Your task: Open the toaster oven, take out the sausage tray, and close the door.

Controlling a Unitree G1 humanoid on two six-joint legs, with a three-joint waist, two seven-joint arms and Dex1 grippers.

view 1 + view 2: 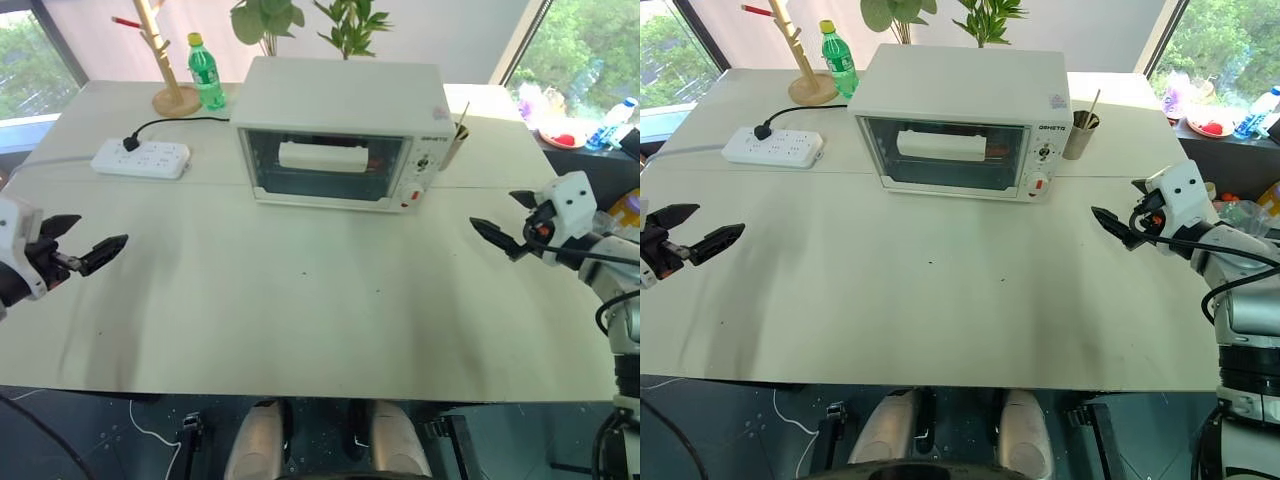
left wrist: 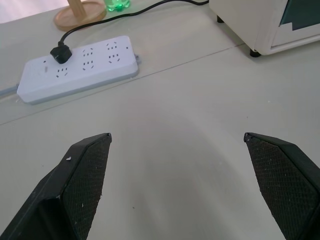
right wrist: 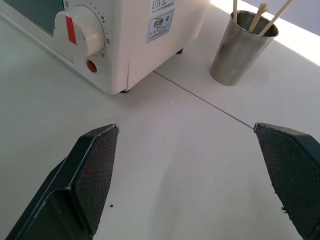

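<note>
The two black fingers of the left gripper stand spread wide with nothing between them, held low above the pale counter at its left edge and pointing toward the middle, the arm reaching in level from the side. Behind it lies a white rectangular power strip with a black plug in it, then a wooden peg stand and a green plastic bottle. At the back centre sits the white boxy toaster oven, its glass-paned door shut with the wide white bar handle across it; something red shows dimly through the glass, but the sausage tray cannot be made out. A small dark brand word above the knobs is too small to read. Just right of the oven stands a steel cup holding wooden sticks. At the right edge, the right gripper mirrors the left, fingers fully apart and empty, aimed inward.
</note>
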